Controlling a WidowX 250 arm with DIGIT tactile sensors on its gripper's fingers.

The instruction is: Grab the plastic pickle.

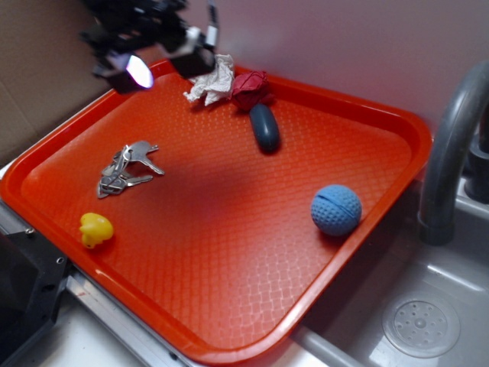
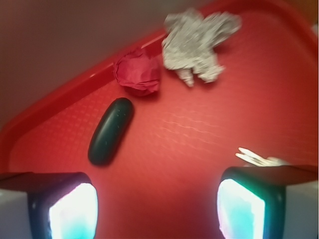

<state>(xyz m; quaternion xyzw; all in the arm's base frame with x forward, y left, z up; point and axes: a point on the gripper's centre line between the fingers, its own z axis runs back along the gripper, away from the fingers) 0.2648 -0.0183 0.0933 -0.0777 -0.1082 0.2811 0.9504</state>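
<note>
The plastic pickle (image 1: 265, 127) (image 2: 110, 130) is a smooth dark blue-grey oval lying flat on the orange tray (image 1: 229, 252) near its far edge, just in front of a dark red cloth wad (image 1: 251, 89) (image 2: 138, 72). My gripper (image 1: 162, 57) (image 2: 157, 209) hangs above the tray's far left corner, well to the left of the pickle and apart from it. Its jaws stand wide open with only bare tray between the glowing pads (image 2: 74, 211). In the wrist view the pickle lies ahead and to the right of the left finger.
A crumpled white paper (image 1: 213, 80) (image 2: 197, 42) lies by the cloth wad. A bunch of keys (image 1: 126, 169) and a yellow duck (image 1: 95, 228) sit at the tray's left, a dimpled blue ball (image 1: 335, 209) at its right. A grey faucet (image 1: 451, 145) and sink (image 1: 420, 325) stand to the right.
</note>
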